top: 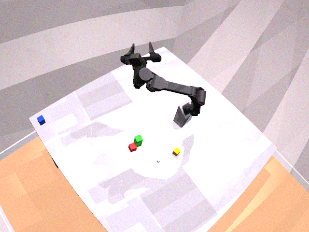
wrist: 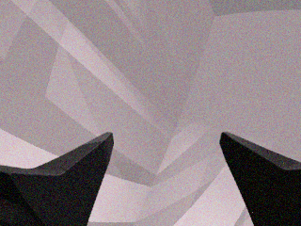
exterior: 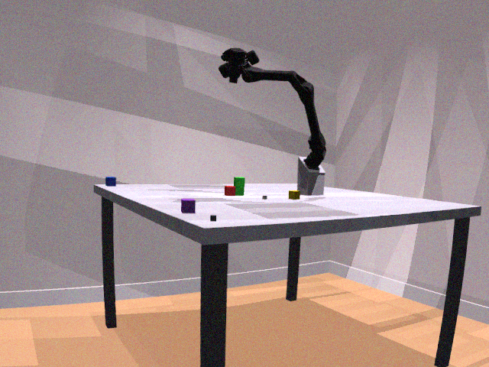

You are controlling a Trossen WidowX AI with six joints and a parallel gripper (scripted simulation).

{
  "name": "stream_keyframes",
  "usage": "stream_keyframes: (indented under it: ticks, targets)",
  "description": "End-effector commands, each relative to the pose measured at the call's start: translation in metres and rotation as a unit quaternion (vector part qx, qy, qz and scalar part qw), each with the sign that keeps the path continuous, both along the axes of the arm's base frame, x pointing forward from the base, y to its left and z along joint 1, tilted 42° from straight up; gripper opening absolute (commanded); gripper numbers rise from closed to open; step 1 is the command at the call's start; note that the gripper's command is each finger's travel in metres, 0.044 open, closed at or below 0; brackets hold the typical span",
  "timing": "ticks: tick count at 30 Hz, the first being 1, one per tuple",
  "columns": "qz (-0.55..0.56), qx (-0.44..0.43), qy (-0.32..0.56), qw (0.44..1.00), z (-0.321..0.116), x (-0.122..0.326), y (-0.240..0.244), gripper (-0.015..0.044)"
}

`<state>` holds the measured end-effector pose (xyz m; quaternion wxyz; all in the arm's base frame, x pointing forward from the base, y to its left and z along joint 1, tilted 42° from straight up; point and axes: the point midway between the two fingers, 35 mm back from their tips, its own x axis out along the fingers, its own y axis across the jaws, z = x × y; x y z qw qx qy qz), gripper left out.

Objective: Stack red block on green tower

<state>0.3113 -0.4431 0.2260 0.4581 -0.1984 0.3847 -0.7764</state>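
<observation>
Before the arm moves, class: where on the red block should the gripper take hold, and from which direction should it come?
Probably from straight above. The red block sits flat on the table, touching or nearly touching the green tower, so a sideways approach risks a knock. Close on the two opposite faces that run away from the tower, keeping both fingers off the green. The gripper is open, empty and raised far from it.

The red block was plain red and the green tower bright green; a blue cube, a yellow cube and a purple cube were each one flat colour; of two tiny cubes one was black, the other light grey. The table top was white with pale grey rectangular patches, its legs black; the arm and gripper were black, the base grey. The floor was orange in lighter and darker panels; the wall showed grey and pale bands.
</observation>
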Motion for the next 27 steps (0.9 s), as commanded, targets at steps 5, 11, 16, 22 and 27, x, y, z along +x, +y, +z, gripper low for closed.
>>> stream_keyframes:
  ticks: [5, 11, 16, 22, 27]
  targets:
    - [0.098, 0.054, 0.014, 0.994, -0.029, 0.036, 0.004, 0.044]
    - [0.247, 0.168, 0.024, 0.954, -0.087, 0.092, 0.031, 0.044]
    - [0.347, 0.278, 0.019, 0.896, -0.14, 0.128, 0.074, 0.044]
    - [0.427, 0.422, 0.002, 0.8, -0.198, 0.151, 0.145, 0.044]
    - [0.456, 0.544, -0.02, 0.704, -0.235, 0.154, 0.215, 0.044]
